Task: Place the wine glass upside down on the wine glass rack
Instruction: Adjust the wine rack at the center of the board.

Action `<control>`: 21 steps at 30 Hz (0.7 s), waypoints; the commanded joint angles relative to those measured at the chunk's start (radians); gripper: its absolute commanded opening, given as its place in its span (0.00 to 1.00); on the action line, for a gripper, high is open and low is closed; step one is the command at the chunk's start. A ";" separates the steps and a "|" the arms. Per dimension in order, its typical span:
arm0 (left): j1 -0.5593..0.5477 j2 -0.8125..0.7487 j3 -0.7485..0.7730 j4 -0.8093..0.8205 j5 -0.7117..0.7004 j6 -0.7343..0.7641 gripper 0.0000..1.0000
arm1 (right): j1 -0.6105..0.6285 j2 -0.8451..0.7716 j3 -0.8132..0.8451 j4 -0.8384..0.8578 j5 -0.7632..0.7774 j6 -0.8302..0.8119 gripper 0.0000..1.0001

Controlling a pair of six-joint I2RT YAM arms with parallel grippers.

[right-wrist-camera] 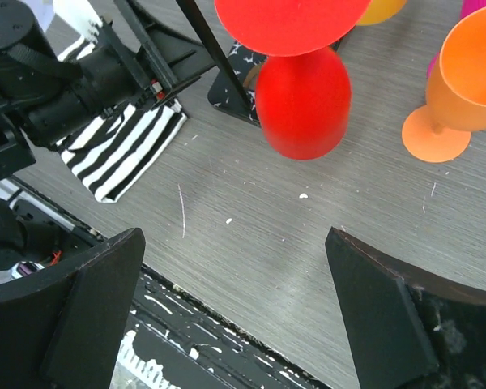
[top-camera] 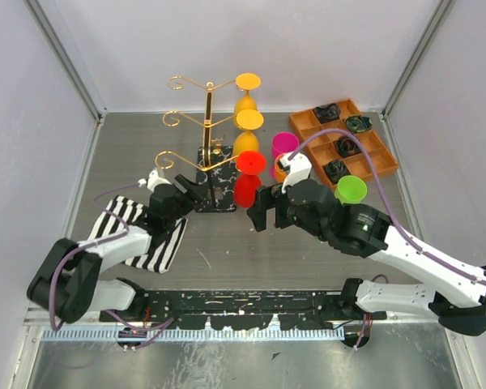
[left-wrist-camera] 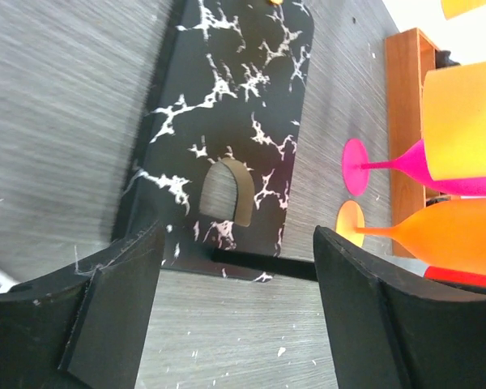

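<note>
A grey wood-grain table (top-camera: pixel 227 243) carries everything. At its far right sits an orange tray (top-camera: pixel 378 144) with small dark items in its compartments, and at the near left lies a black-and-white striped cloth (top-camera: pixel 138 235), partly under the left arm. The rack (top-camera: pixel 207 113) stands in the middle. It is a thin gold post with arms ending in curled hooks, fixed on a black base (left-wrist-camera: pixel 243 105) veined with white. Three glasses hang upside down along its right side. The two yellow glasses (top-camera: pixel 245 139) are farther back, and the red glass (top-camera: pixel 248 188) is on the nearest arm. The red glass is opaque, plain and glossy. Its round flat foot is on top, caught on the arm, and its rounded bowl points down just beside the near right corner of the base. Whether the rim touches the table cannot be told. A pink glass (top-camera: pixel 285 146), an orange glass (right-wrist-camera: pixel 466 73) and a green glass (top-camera: pixel 351 189) stand upright to the right of the rack. The right gripper (top-camera: pixel 259 209) sits near the red glass, apart from it, with its fingers spread wide and only bare table between them. The left gripper (left-wrist-camera: pixel 235 275) has its fingers set wide above the left edge of the base. They do not press on the base.
</note>
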 commanded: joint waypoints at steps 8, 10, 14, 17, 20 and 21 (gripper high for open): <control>0.012 -0.400 0.099 -0.753 -0.245 0.037 0.87 | -0.001 0.171 0.414 -0.082 0.165 -0.058 1.00; 0.012 -0.454 0.125 -0.847 -0.251 0.049 0.92 | -0.002 0.266 0.515 -0.100 0.167 -0.068 1.00; 0.013 -0.560 0.132 -0.987 -0.211 0.022 0.94 | -0.014 0.443 0.685 -0.103 0.179 -0.072 0.97; 0.013 -0.637 0.120 -1.079 -0.199 0.002 0.97 | -0.036 0.576 0.793 -0.104 0.167 -0.068 0.92; 0.013 -0.675 0.127 -1.146 -0.187 -0.005 0.97 | -0.074 0.675 0.868 -0.107 0.147 -0.052 0.84; 0.014 -0.680 0.130 -1.161 -0.176 -0.005 0.97 | -0.083 0.704 0.892 -0.107 0.146 -0.050 0.83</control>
